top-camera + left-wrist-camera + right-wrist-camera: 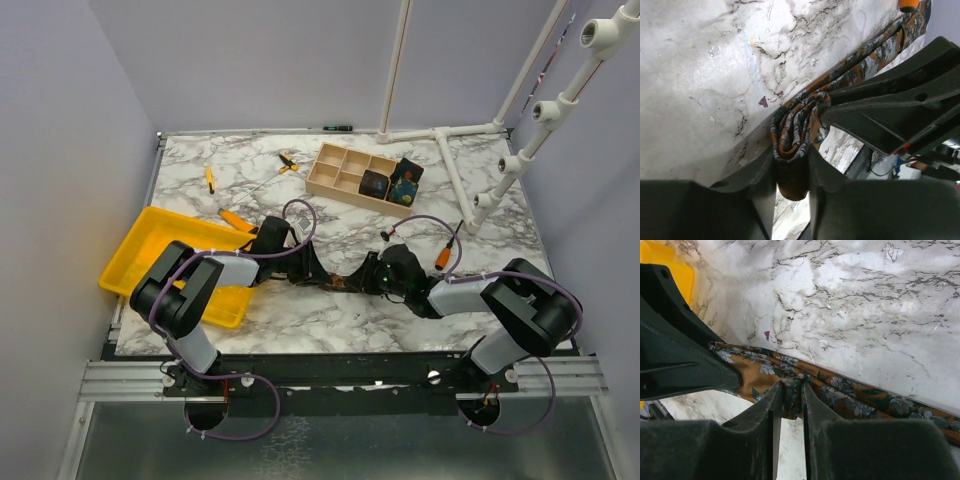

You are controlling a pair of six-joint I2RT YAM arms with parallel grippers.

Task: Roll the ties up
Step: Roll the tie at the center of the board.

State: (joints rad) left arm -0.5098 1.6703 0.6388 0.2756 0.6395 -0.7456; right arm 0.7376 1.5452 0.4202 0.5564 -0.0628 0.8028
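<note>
The marbled desk (330,305) fills the overhead view, with a white pipe frame (455,170) standing at its far right. A yellow tray (128,262) sits at the left edge, and a wooden box (338,168) with compartments lies toward the back. Both arms reach in low toward the middle of the desk, where the left hand (310,268) and the right hand (378,278) come close together. The rust-brown tie (345,281) lies on the desk between them. From above it is only a short dark strip, and neither grip can be read from that view.

The wrist cameras show the grips. In the left wrist view, the left hand (791,165) is pressed in on a folded, looped end of the rust-brown tie (799,125). The cloth fills the gap between its fingers (760,175), and the rest of the tie runs away across the marble. The right hand (890,112) sits just beside the loop. In the right wrist view, the right hand (789,405) is nearly closed and pinches a thin fold of the flat tie (840,390). The left hand (680,352) is close on the left.

Only the overhead view shows three dark rolled ties (390,184) sitting in the box's right-hand compartments. It also shows orange-handled screwdrivers (209,179) scattered on the desk.
</note>
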